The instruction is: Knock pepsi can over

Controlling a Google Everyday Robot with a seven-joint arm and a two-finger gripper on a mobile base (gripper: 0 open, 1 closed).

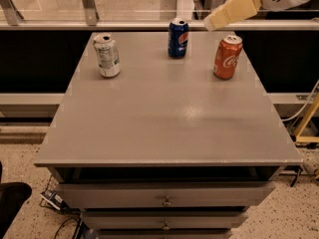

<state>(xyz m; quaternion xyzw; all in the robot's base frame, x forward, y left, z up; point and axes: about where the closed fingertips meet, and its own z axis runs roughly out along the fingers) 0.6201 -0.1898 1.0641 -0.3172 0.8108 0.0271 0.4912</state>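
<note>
The pepsi can [178, 38], dark blue with a round logo and silver top, stands upright at the back middle of the grey table [164, 118]. My gripper [212, 23], cream-coloured on a white arm, hangs in the air at the upper right. It is to the right of the pepsi can, a little above its top, and apart from it. It is also above and left of the orange-red Coca-Cola can [227, 57].
A white and green can [106, 55] stands upright at the back left. The table has drawers [165, 200] at the front. A glass railing runs behind the table. A yellow frame [309, 121] and cables are on the floor at the right.
</note>
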